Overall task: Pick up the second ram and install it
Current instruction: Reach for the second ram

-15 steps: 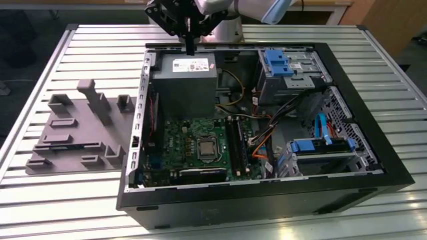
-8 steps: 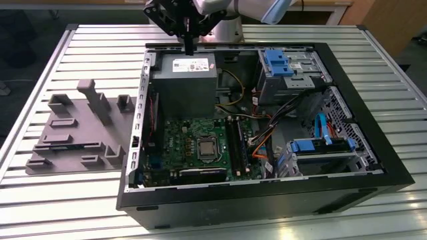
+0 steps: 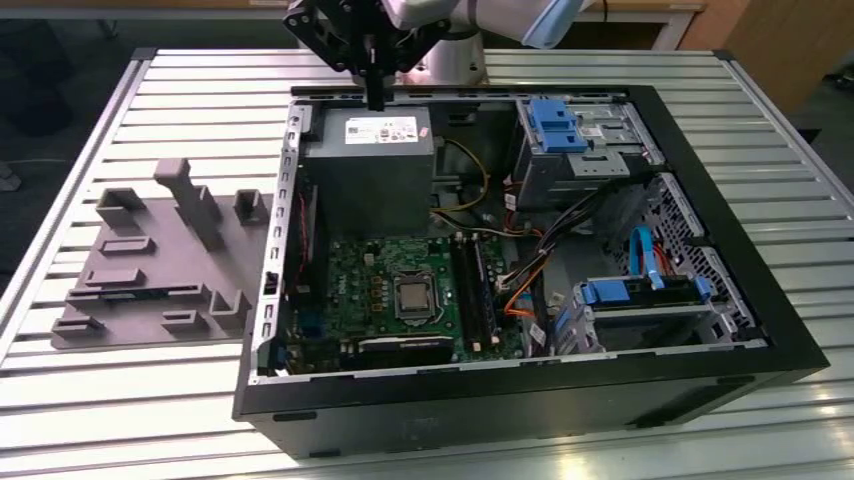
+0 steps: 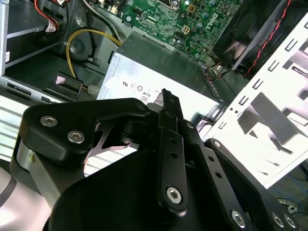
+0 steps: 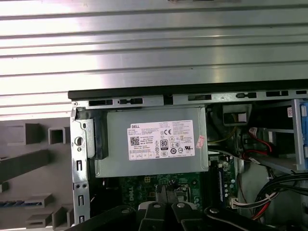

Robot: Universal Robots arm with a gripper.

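Hanging over the far edge of the open computer case (image 3: 747, 330), the gripper (image 3: 376, 98) points straight down above the grey power supply (image 3: 367, 165), clear of it. Its two black fingers (image 4: 166, 103) are pressed together into one narrow tip, and nothing can be seen between them. The second ram (image 5: 10, 203) appears as a thin blue-green strip lying in a groove of the grey moulded holder (image 3: 147, 260). The holder rests on the slatted metal table (image 3: 160, 80), just beside the case on the exterior view's left and well apart from the gripper. Inside the case, the power supply with its white label fills the far corner. The green motherboard (image 3: 387, 290) lies flat on the floor nearer the camera, with long black slots (image 3: 470, 285) running along its edge on the exterior view's right. Two blue drive brackets sit on that same side, one (image 3: 554, 125) far and one (image 3: 627, 292) near, with orange, yellow and black cables (image 3: 534, 265) looping between them and the board. In the second wrist view a black fan (image 4: 250, 33) stands against the perforated metal wall
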